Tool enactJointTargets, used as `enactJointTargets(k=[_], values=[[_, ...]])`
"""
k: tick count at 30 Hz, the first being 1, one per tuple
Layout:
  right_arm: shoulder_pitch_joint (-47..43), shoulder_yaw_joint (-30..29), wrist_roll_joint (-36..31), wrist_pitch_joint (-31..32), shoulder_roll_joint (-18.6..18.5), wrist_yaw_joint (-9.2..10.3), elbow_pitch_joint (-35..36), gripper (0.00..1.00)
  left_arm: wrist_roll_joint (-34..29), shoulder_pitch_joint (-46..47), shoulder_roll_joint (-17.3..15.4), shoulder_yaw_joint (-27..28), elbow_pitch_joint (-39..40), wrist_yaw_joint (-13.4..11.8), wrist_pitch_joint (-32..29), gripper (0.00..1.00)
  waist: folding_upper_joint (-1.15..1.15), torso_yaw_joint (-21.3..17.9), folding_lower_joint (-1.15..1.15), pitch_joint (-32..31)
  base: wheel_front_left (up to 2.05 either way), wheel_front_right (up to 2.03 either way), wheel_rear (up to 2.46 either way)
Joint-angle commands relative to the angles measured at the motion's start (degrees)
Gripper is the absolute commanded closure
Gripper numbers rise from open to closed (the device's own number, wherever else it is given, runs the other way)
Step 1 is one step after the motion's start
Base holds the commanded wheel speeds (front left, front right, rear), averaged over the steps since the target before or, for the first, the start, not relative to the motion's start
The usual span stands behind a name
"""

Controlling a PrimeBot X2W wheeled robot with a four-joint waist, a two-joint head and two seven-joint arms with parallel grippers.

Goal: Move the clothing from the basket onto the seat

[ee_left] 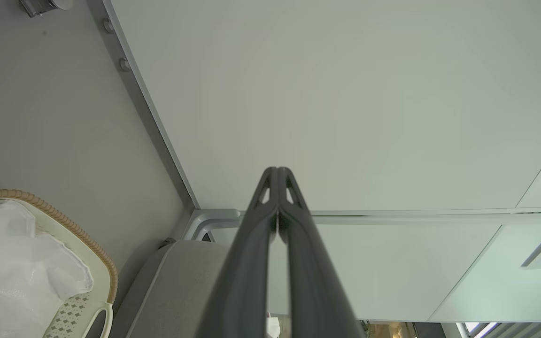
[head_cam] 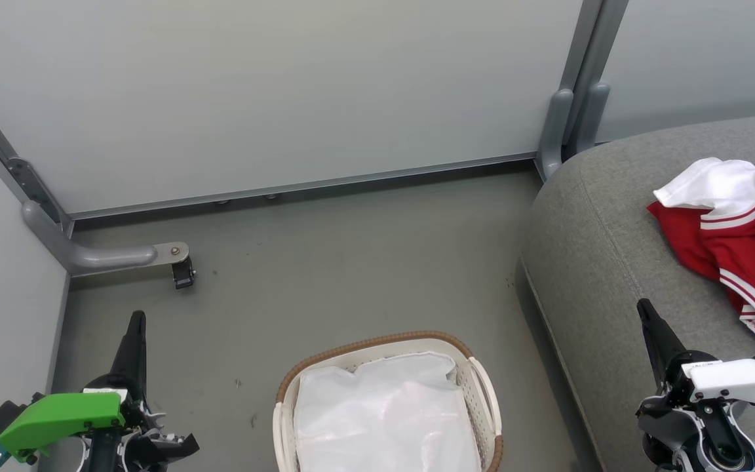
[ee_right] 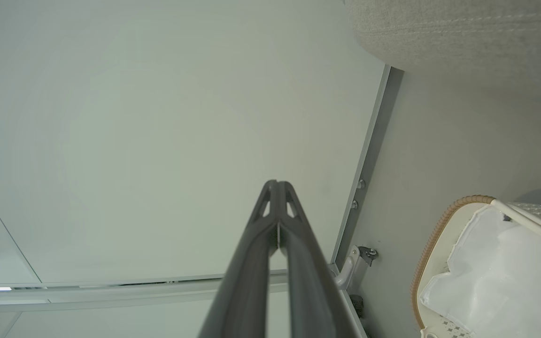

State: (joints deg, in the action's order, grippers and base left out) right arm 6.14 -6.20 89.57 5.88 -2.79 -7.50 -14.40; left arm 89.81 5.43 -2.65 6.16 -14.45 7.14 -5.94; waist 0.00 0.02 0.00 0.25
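Red clothing [head_cam: 741, 246] with white trim lies bunched on the grey seat [head_cam: 600, 249] at the right. On the floor at bottom centre stands the white basket [head_cam: 482, 387] with its brown rim, and only a glossy white sheet [head_cam: 384, 419] lies inside it. My left gripper [head_cam: 136, 319] is at the lower left, left of the basket, shut and holding nothing. Over the seat's front edge, below the clothing and apart from it, my right gripper [head_cam: 643, 306] is shut and empty. The basket [ee_left: 104, 263] and seat [ee_left: 181, 286] show in the left wrist view, and the basket [ee_right: 432, 244] and seat [ee_right: 463, 33] in the right wrist view.
Pale partition panels [head_cam: 286, 92] close off the back and left, with grey metal posts [head_cam: 574, 118] and a bracket foot [head_cam: 122, 255] on the floor. Grey floor [head_cam: 351, 262] lies open between the basket, panels and seat.
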Motion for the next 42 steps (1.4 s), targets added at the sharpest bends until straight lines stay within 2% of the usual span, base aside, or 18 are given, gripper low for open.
enactJointTargets(k=[1, 6, 42], values=[[0.12, -0.27, 1.25, 0.35, -0.17, 0.02, 0.33, 1.0, 1.13, 1.15, -0.39, 0.35, 0.38, 0.46, -0.28, 1.0, 0.0, 0.0, 0.0, -0.01, 0.0, 0.0, 0.0], [0.1, -0.51, 3.07, 0.86, -0.17, 0.02, 0.56, 1.0, 2.88, 1.24, -0.4, 0.52, 0.55, 0.56, -0.78, 1.0, 0.0, -0.02, 0.0, -0.07, 0.0, 0.0, 0.0], [0.09, -0.46, 2.95, 0.86, -0.17, 0.02, 0.51, 1.0, 2.71, 1.15, -0.41, 0.48, 0.5, 0.57, -0.79, 1.0, 0.0, -0.02, 0.0, -0.07, 0.0, 0.0, 0.0]])
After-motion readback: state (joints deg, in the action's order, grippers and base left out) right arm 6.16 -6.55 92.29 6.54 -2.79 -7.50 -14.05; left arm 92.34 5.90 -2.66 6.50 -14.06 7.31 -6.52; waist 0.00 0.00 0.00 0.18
